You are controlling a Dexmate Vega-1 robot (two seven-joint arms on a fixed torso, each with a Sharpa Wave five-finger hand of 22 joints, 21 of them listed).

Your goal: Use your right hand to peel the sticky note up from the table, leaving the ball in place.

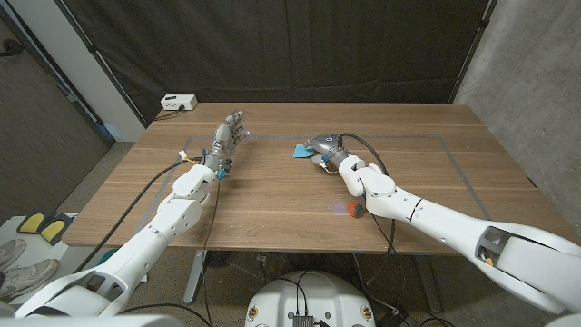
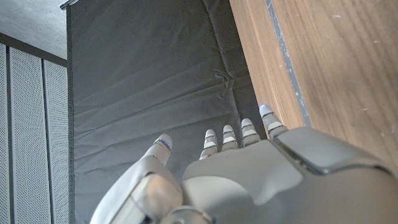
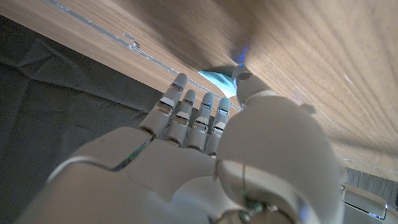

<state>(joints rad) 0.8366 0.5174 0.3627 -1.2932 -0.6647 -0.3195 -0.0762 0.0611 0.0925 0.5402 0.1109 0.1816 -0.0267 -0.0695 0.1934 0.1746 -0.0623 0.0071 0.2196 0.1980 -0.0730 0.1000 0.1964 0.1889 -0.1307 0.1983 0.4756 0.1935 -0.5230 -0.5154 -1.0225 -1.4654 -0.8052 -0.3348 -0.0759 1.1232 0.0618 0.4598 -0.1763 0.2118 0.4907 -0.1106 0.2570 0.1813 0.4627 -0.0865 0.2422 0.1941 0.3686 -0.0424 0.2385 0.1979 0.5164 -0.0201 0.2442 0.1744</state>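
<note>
The blue sticky note (image 1: 299,151) is found on the surface (image 1: 272,200), against the right hand (image 1: 324,146); whether its fingers (image 3: 186,109) grip it cannot be told. The left hand (image 1: 228,136) is held open. The ball (image 1: 355,210), beside the right forearm, should be left undisturbed; a slow corner-first lift is advised.

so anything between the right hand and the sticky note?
Nothing visible. The right hand is already at the blue sticky note, fingers reaching it. The ball sits nearer the table's front edge, beside the forearm and clear of the note.

We see light blue sticky note (image 1: 299,151), orange-red ball (image 1: 356,210), brown wood-grain table (image 1: 272,195), black curtain (image 1: 300,45).
</note>
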